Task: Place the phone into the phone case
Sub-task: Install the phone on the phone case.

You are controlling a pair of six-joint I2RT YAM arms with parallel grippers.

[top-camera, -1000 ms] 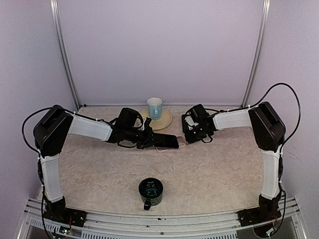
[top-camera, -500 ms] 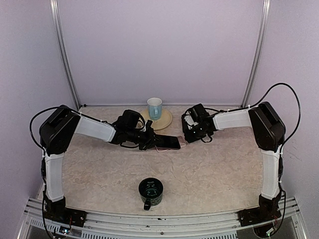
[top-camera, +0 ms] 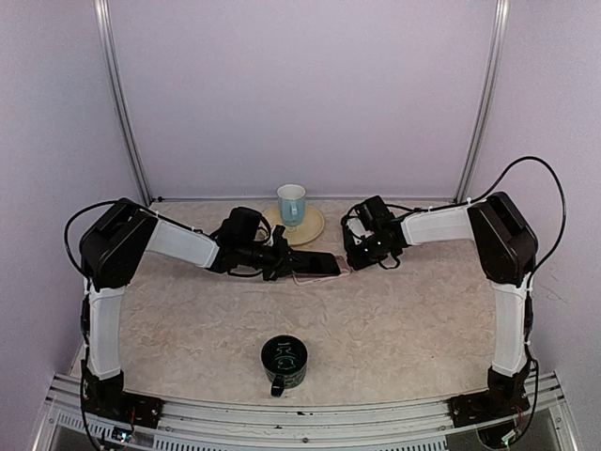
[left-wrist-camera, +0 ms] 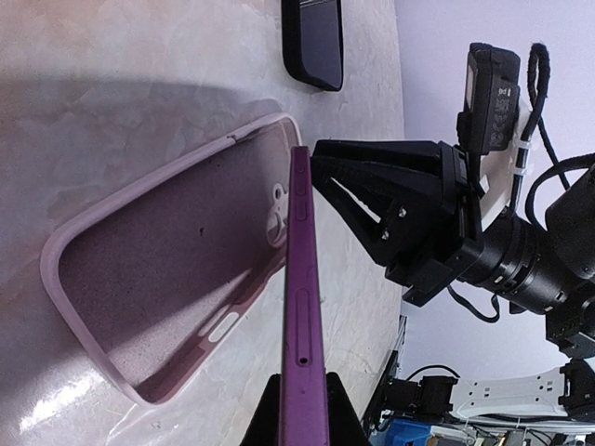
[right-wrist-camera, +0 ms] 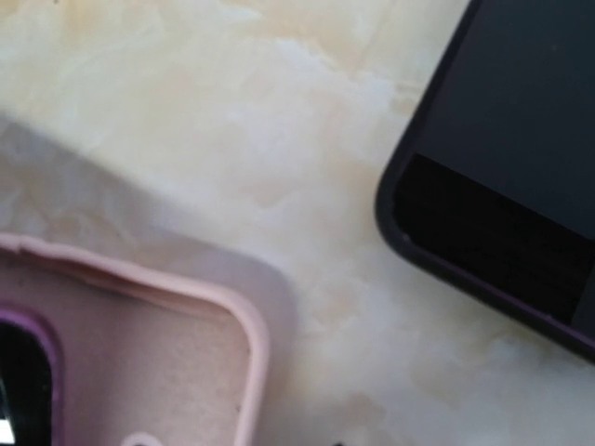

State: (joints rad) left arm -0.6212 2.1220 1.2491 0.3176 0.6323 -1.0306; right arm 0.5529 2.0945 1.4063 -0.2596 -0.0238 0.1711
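My left gripper (top-camera: 282, 260) is shut on a purple phone (top-camera: 316, 265) and holds it on its long edge, tilted, just over the open pink phone case (top-camera: 324, 278). In the left wrist view the phone (left-wrist-camera: 299, 297) stands edge-on between my fingers (left-wrist-camera: 265, 413), its far end above the case (left-wrist-camera: 158, 288), which lies hollow side up. My right gripper (top-camera: 360, 252) is at the case's right end. In the left wrist view its fingers (left-wrist-camera: 372, 158) meet at a point on the table beside the case rim. The right wrist view shows the case corner (right-wrist-camera: 244, 325).
A second dark phone (left-wrist-camera: 313, 42) lies flat beyond the case, also in the right wrist view (right-wrist-camera: 502, 158). A pale blue cup (top-camera: 291, 202) stands on a yellow plate (top-camera: 310, 232) at the back. A dark mug (top-camera: 284, 362) stands near the front.
My left arm has carried the phone slightly right and farther over the case. The right arm has not moved.
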